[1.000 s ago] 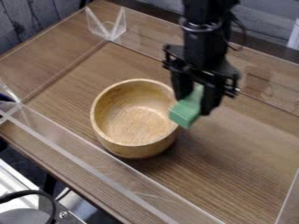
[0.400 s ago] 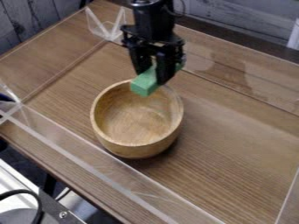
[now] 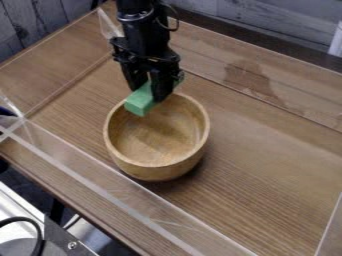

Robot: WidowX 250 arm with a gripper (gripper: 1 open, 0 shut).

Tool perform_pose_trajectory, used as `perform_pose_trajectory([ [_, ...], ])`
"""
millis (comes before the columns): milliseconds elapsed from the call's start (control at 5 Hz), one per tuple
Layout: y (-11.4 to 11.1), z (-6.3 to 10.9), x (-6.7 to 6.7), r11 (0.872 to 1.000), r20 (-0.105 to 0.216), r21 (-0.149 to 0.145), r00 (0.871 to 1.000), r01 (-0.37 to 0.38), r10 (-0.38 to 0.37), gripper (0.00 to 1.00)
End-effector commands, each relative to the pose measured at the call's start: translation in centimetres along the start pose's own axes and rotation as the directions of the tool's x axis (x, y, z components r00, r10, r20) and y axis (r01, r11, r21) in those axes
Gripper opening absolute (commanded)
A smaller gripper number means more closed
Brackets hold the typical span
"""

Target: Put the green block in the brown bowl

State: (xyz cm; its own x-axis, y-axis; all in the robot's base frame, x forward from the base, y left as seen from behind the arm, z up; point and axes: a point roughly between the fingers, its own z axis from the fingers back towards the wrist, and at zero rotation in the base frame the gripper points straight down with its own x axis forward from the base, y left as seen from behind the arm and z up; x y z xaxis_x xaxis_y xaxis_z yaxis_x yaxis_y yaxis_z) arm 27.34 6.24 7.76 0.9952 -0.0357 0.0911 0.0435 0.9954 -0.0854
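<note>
The green block (image 3: 140, 98) hangs in the air over the far-left rim of the brown bowl (image 3: 158, 160). My gripper (image 3: 144, 88) comes down from above and is shut on the block, its black fingers on either side of the upper part. The bowl is a round light wooden one standing on the wooden table, and nothing shows inside it.
Clear acrylic walls (image 3: 54, 160) fence the wooden tabletop (image 3: 267, 130) along the front and left, with a clear bracket (image 3: 118, 30) at the back left corner. A dark smudge (image 3: 254, 75) marks the wood to the right of the arm.
The gripper carried the green block leftward, from the right side of the bowl across to above its far-left rim. The bowl stayed put.
</note>
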Motion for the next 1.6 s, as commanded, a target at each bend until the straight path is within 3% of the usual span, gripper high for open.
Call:
perform_pose_trajectory([
  [0, 0.0, 0.7, 0.0, 1.000, 0.040, 0.008, 0.999, 0.027, -0.028, 0.00],
  [400, -0.6, -0.3, -1.6, 0.999, 0.018, 0.000, 0.999, 0.041, -0.041, 0.00],
  [1000, -1.5, 0.4, -2.5, 1.000, 0.018, 0.000, 1.000, 0.005, -0.005, 0.00],
  [1400, -1.6, 1.8, -2.6, 0.999, 0.011, 0.040, 0.999, -0.035, 0.034, 0.00],
])
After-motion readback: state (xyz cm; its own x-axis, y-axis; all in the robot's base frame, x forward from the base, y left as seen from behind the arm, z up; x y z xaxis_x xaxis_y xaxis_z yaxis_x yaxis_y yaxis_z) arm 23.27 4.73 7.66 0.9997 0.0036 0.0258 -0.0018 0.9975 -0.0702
